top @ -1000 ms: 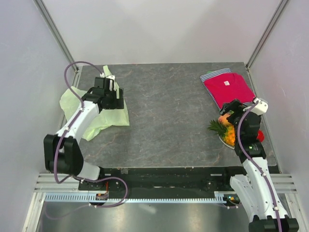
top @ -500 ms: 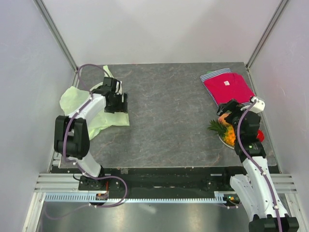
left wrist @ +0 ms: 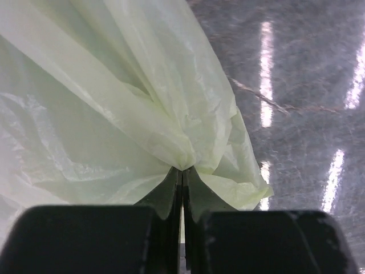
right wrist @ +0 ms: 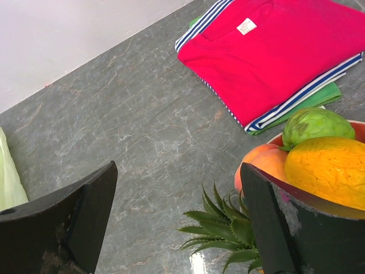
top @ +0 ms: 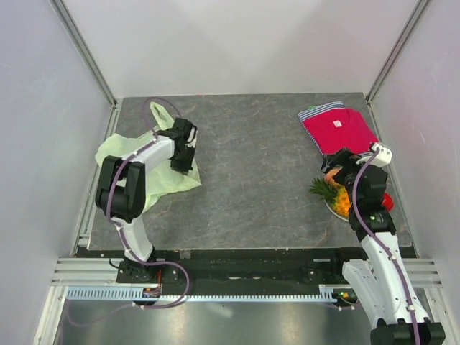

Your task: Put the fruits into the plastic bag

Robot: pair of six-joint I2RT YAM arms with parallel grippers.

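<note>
Your left gripper (left wrist: 182, 178) was clenched on the bag (left wrist: 114, 108). In the left wrist view the two fingers (left wrist: 169, 191) met with only a thin pinch of pale-green plastic between them, and the film fanned up and away from that pinch in long creases. From above, your left gripper (top: 185, 154) sat at the bag's right edge. The bag (top: 147, 172) lay crumpled on the left side of the table (top: 251, 180), with one loop handle (top: 161, 112) pointing toward the far edge.

Your right gripper (right wrist: 178, 171) was released, its jaws spread wide with nothing held between them. From above, your right gripper (top: 338, 168) hung at the near edge of the folded red shirt (top: 341, 129), just beside the fruits.

The fruits were all bunched on a plate (top: 329, 206) at the right side of the table, well apart from the bag. The right wrist view showed the green fruit (right wrist: 316, 124) nearest the shirt (right wrist: 274, 51), the mango (right wrist: 328, 171) just beside it, and the peach (right wrist: 259, 162) touching the mango. The spiky crown of the pineapple (right wrist: 222, 224) pointed toward the middle of the table. The overhead view showed the red piece (top: 388, 203) at the plate's right side, partly hidden behind your arm. The right finger did not touch the plate.
</note>
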